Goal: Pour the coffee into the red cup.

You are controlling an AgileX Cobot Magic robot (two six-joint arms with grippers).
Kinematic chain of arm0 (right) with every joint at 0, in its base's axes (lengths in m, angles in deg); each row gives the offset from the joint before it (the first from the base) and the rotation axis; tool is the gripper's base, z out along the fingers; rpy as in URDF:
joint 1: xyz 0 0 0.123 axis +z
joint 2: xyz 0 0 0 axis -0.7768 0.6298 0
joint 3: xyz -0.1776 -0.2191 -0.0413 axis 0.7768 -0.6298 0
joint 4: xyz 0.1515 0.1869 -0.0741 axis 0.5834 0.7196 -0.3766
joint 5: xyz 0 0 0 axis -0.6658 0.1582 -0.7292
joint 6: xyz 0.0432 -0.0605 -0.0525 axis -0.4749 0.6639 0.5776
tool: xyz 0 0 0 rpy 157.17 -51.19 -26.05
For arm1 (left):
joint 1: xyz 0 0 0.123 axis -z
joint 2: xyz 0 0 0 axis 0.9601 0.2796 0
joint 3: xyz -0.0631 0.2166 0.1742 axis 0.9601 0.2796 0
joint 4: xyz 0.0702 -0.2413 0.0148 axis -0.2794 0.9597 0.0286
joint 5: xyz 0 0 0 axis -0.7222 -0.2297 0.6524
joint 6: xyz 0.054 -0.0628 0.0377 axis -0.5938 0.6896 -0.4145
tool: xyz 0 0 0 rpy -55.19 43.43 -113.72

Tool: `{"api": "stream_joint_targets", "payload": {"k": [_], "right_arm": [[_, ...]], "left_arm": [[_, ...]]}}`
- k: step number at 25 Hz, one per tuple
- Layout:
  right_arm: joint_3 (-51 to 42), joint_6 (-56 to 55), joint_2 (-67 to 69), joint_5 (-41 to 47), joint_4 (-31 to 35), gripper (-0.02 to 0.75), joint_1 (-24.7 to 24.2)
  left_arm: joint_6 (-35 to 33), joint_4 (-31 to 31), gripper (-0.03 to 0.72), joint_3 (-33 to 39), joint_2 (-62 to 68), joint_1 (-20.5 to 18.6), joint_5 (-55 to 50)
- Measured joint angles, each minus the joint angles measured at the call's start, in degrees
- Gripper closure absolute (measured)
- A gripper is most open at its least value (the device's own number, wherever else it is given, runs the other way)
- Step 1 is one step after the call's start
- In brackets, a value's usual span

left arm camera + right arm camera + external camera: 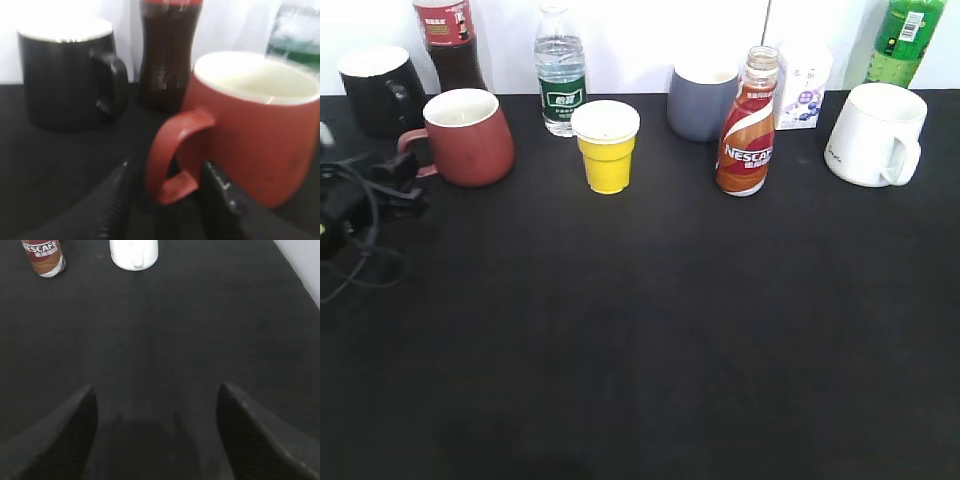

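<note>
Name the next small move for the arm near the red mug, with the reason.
Probably close the left gripper on the handle of the squat dull-red ceramic mug: its open fingers already straddle that handle, and the mug stands empty.

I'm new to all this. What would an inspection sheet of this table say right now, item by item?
Surface: black table, dry, no spills seen.
Job's things: coffee bottle upright, cap off; red cup upright, looks empty.
Clutter: black mug, cola bottle, water bottle, yellow cup, grey cup, carton, white mug, green bottle.
Tools: left tool open, its fingers either side of the red cup's handle; right tool open, over bare table.
Cables: black cables at the left edge.
Surroundings: white wall behind.
</note>
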Motion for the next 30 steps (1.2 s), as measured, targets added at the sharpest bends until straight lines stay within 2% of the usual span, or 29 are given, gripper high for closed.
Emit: {"api": "stream_joint_targets", "payload": {"k": [7,10,16,17,19,25,30], "right_arm": [[0.0,0.0,0.0,0.0,0.0,0.16,0.0],[0.0,0.0,0.0,0.0,0.0,0.16,0.0],[0.0,0.0,0.0,0.0,0.0,0.16,0.0],[0.0,0.0,0.0,0.0,0.0,0.16,0.0],[0.0,0.0,0.0,0.0,0.0,0.16,0.0],[0.0,0.0,0.0,0.0,0.0,0.16,0.0],[0.0,0.0,0.0,0.0,0.0,0.16,0.0]], "left_arm": [[0.0,0.93,0.398,-7.51,2.89,-0.82,-4.38],[0.0,-0.42,0.447,-11.04,4.32,-1.82,-7.24],[0.0,-2.32,0.455,-16.3,6.3,-2.08,-11.37],[0.0,-2.46,0.485,-16.82,6.32,-2.14,-11.94],[-0.26,-2.82,0.621,-16.89,6.32,-2.5,-13.19],[-0.42,-8.52,0.639,-16.33,6.37,-2.59,-10.71],[-1.11,-9.03,0.644,-6.6,-1.26,-2.59,-3.56]]}}
